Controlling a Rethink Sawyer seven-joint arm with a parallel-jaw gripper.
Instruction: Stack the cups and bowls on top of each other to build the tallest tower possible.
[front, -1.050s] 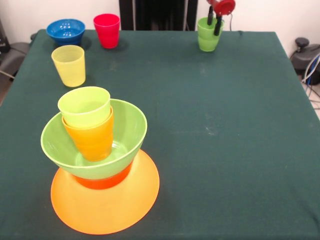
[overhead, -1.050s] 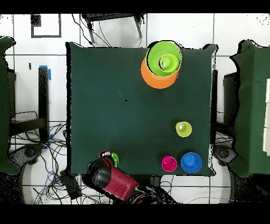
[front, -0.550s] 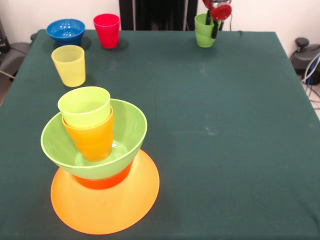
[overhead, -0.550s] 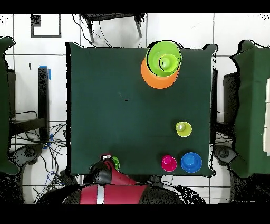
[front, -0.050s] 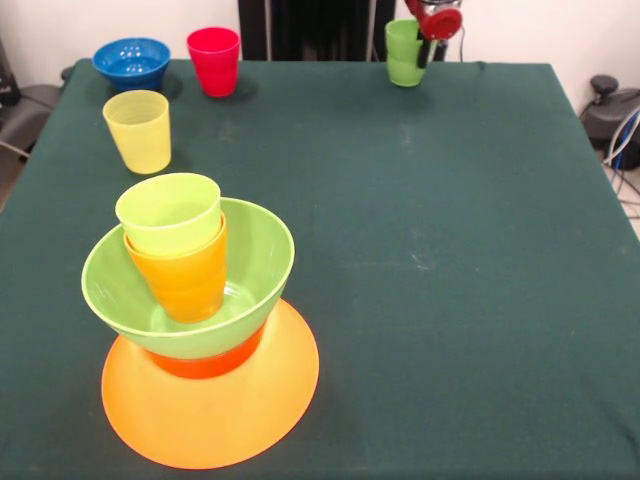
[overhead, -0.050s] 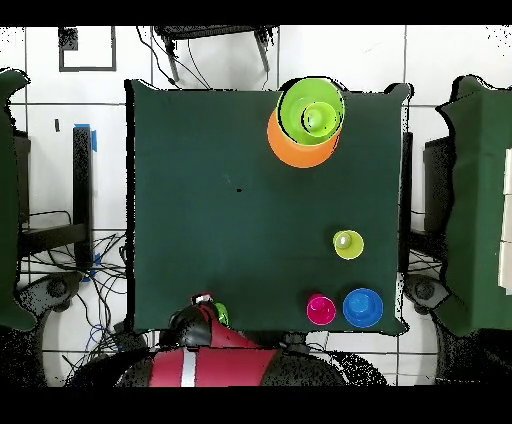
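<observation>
The tower stands at the near left: a wide orange plate (front, -0.050s: 215, 410) lies flat, with a small orange-red bowl (front, -0.050s: 205, 364) and a lime green bowl (front, -0.050s: 255, 262) on it. Inside the green bowl sits an orange cup (front, -0.050s: 188, 282) with a lime cup (front, -0.050s: 168, 212) nested in it. My gripper (front, -0.050s: 424, 50) is shut on the rim of a darker green cup (front, -0.050s: 402, 55), standing near the table's far edge. The overhead view shows that cup (overhead, -0.050s: 220, 315) beside the gripper (overhead, -0.050s: 208, 314) at the table's bottom edge, and the tower (overhead, -0.050s: 310, 118) at the top.
A yellow cup (front, -0.050s: 138, 130) stands upright behind the tower on the left. A red cup (front, -0.050s: 214, 60) and a small blue bowl (front, -0.050s: 132, 62) sit at the far left corner. Cables and equipment lie on the floor (front, -0.050s: 615, 110) to the right.
The gripper has closed on the darker green cup, which has moved slightly left, towards the table's far edge. Everything else stayed put.
</observation>
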